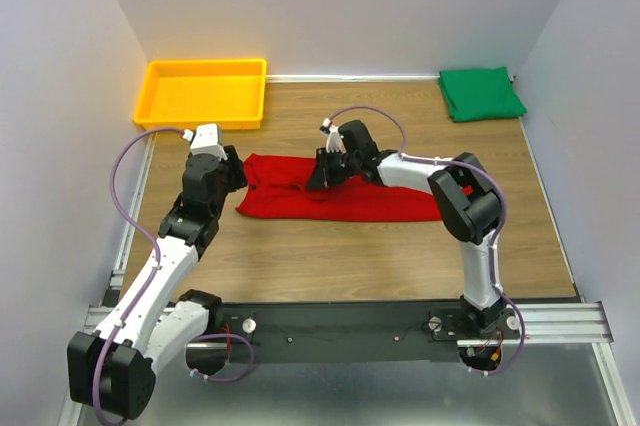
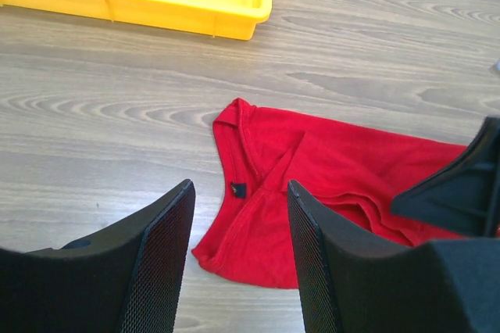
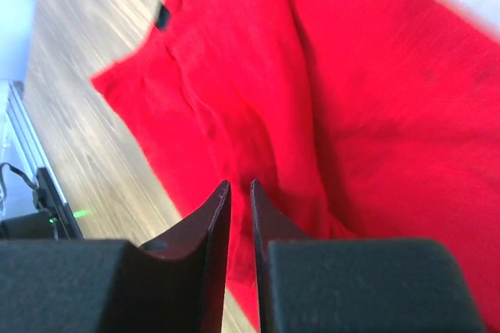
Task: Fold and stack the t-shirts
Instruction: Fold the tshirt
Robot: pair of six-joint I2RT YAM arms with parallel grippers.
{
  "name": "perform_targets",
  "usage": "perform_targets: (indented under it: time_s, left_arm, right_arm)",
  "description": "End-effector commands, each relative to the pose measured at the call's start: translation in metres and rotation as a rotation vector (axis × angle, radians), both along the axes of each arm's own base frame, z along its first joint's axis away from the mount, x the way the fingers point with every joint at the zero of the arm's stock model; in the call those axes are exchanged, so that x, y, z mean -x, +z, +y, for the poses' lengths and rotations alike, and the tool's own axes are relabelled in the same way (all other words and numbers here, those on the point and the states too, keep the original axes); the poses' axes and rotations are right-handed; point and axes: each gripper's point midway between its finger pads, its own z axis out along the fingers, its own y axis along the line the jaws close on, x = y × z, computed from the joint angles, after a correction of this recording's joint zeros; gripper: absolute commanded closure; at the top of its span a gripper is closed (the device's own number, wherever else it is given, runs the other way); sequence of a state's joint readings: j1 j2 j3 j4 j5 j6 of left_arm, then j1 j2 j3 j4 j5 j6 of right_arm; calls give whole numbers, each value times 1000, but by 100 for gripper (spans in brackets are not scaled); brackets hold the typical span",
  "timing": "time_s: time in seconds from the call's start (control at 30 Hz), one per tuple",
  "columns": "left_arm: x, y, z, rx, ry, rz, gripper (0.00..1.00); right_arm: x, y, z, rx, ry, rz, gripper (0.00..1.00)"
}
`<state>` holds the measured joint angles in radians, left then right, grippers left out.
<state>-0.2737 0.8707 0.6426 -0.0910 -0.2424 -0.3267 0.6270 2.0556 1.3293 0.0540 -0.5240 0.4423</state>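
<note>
Looks like you're mid-fold on the red tee (image 1: 340,201). It's lying as a long strip on the table (image 1: 330,266), just on the near side of the yellow tray (image 1: 205,96) and stretching away from it toward the right arm. The green tee (image 1: 482,93) is already folded and sits well away from the tray, level with it along the back wall.

Your left gripper (image 2: 239,192) is released, with nothing in the gap, and it hovers over the collar end, the end nearest the tray. Your right gripper (image 3: 240,186) is over the middle of the strip with its jaws nearly together. I can't tell whether there's cloth pinched in there.

My guess for the next move: grab the collar end with the left, bring it over toward the far end, then carry the packet onto the green one.
</note>
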Motion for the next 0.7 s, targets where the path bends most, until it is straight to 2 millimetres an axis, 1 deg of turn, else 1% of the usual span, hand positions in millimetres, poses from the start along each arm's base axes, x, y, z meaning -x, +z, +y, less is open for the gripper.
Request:
perform_targets:
  time_s: [0.0,0.03,0.13,0.2,0.27,0.3,0.37,0.4,0.47,0.5,0.57,0.67]
  left_arm:
    - [-8,1,1,8,16,-2,42]
    - [-9,-4,-1,5,12,14,42]
    - [-10,-4,-2,3,3,23,42]
    - [-10,-4,-2,1,2,18,42]
    - [-10,-2,-2,2,0,11,42]
    - [-10,-4,-2,2,-2,16,42]
    - [-10,-4,-3,3,-4,14,42]
    - [-10,-2,-2,2,-3,11,42]
    - [-11,-3,-3,3,-4,12,42]
    - [-11,-3,-3,4,-5,13,42]
    - [-11,-5,-3,2,-7,18,43]
    - [-11,-7,-3,0,-6,23,43]
  right_arm:
    - [13,-22,14,-7,-5,28,78]
    - [21,-31,13,8,-2,46,78]
    - [31,-39,11,25,9,58,79]
    - [36,-35,8,24,15,55,79]
    - [35,-28,5,26,11,37,79]
    - [33,-15,6,14,5,7,79]
    - [28,-1,8,0,-4,-18,79]
    - [23,11,11,-17,-9,-41,79]
    - [17,20,15,-31,-17,-56,78]
    - [9,26,20,-41,-26,-73,78]
    - [2,30,25,-50,-39,-80,78]
    - [-11,22,32,-49,-65,-67,78]
